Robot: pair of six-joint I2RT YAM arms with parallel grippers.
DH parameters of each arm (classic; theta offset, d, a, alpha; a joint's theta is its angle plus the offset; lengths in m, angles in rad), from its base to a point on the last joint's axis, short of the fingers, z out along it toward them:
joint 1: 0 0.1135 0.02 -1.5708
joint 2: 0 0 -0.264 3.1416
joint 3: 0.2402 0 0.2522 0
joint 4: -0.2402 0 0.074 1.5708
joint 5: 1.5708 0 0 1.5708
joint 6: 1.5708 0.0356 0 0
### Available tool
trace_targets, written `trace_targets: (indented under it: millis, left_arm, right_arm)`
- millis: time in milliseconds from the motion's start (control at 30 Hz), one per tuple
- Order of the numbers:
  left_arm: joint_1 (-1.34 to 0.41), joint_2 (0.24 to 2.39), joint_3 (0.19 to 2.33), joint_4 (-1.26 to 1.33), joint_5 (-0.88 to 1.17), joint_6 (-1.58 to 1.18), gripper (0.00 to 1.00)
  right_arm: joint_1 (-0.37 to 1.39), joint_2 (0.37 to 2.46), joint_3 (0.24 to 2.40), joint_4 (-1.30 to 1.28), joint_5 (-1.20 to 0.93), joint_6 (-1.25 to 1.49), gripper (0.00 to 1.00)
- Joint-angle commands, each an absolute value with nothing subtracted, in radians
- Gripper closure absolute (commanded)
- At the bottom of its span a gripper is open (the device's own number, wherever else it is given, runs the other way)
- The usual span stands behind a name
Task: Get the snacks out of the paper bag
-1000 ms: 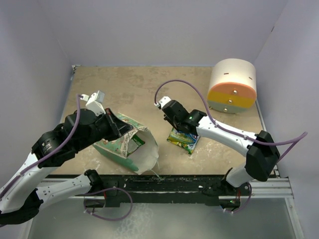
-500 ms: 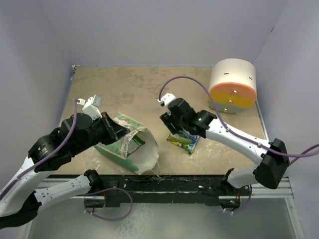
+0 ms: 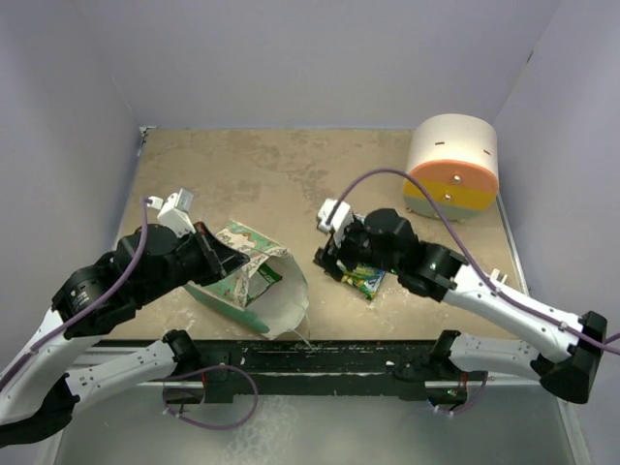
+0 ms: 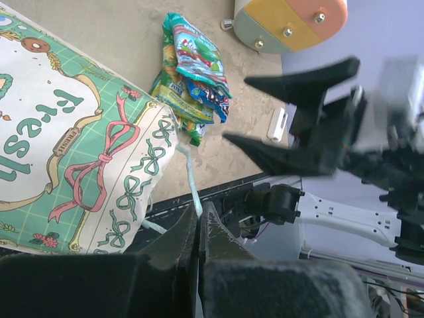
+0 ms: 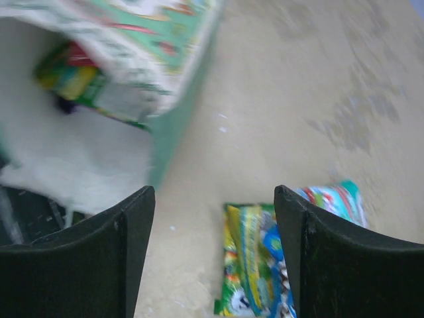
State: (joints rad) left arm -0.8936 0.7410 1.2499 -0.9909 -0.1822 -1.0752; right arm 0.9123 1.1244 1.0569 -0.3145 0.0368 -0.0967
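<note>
Lying below spread R fingers (image 5: 324, 265): snacks (image 5: 255, 262)

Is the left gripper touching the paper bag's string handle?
Touching. The left wrist view shows the left gripper shut, with the white string handle of the paper bag running straight into the seam between its fingers.

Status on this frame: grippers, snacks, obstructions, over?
Left gripper shut on paper bag string handle. Right gripper open over snacks lying outside. More packets inside bag. Bag mouth unobstructed.
</note>
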Motion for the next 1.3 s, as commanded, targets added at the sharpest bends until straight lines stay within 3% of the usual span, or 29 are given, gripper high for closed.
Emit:
trace_targets:
  millis: [0,167,400,533,1067,1267]
  left_arm:
    - [-0.897,0.726,1.258,-1.014,-0.197,-1.125,1.0]
    - [-0.897,0.713,1.266,-1.028,-0.214,-1.139,1.0]
    - [-0.897,0.708,1.278,-1.05,-0.222,-1.154,1.0]
    - [-0.897,0.701,1.273,-1.058,-0.221,-1.172,1.0]
    - [-0.897,0.71,1.295,-1.129,-0.209,-1.228,1.0]
    - [-0.897,0.71,1.297,-1.126,-0.212,-1.227,1.0]
  right_arm:
    - [1.035,1.019,0.903,-0.009,-0.27,-0.275,0.27]
    - [1.136,1.052,0.839,0.086,-0.361,-0.397,0.34]
    - [1.232,1.208,0.805,0.282,-0.226,-0.487,0.42]
    - [1.234,1.284,0.741,0.47,-0.124,-0.537,0.42]
    - [1.236,1.588,0.799,0.572,-0.01,-0.84,0.42]
    - [1.236,1.67,0.832,0.636,0.063,-0.833,0.45]
